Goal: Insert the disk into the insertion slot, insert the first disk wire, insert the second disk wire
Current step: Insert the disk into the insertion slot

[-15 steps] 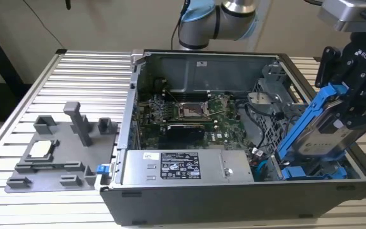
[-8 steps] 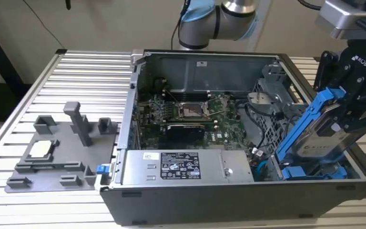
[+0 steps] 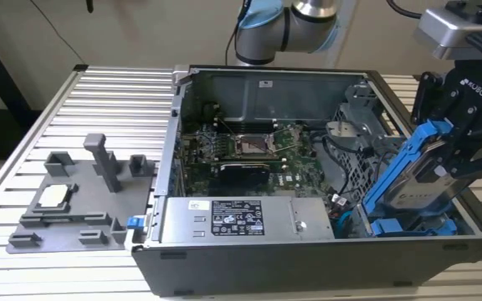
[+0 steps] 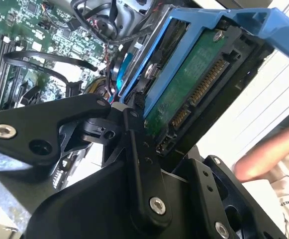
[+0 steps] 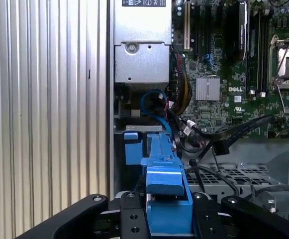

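One black gripper (image 3: 463,164), one silver-grey hard drive in a blue plastic carrier (image 3: 413,185).
I'm clamped on it, tilted, lower end at the grey sheet-metal drive bay (image 3: 425,229); I can't see if it's seated.

The arm (image 3: 287,28) is being viewed at the top of the exterior view, with its grey and pale-blue joint showing. The wrist (image 3: 467,31) is being carried at the exterior view's right, with the gripper (image 3: 457,157) being pointed almost straight downward. In both wrist views the gripper (image 4: 169,144) (image 5: 166,209) is being observed with its black fingers (image 5: 129,214) being pressed against opposite sides of the disk (image 3: 425,169), which is being held tilted.
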`<move>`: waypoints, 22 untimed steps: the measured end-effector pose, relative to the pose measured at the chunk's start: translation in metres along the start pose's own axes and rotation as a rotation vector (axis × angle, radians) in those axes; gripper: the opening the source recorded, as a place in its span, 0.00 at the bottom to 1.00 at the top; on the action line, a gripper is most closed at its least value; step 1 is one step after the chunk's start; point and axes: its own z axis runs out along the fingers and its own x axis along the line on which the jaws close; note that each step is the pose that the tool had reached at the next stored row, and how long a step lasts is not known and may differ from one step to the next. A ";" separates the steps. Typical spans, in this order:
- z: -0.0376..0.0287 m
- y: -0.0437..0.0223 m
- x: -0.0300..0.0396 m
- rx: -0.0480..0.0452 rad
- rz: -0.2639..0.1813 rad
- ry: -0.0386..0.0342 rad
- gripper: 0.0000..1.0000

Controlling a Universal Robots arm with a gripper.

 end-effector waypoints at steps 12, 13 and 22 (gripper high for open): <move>0.0149 -0.0003 0.0000 0.0002 -0.009 0.0002 0.33; 0.0167 -0.0004 -0.0001 0.0005 -0.009 0.0003 0.33; 0.0290 -0.0006 -0.0008 0.0055 -0.023 -0.0016 0.33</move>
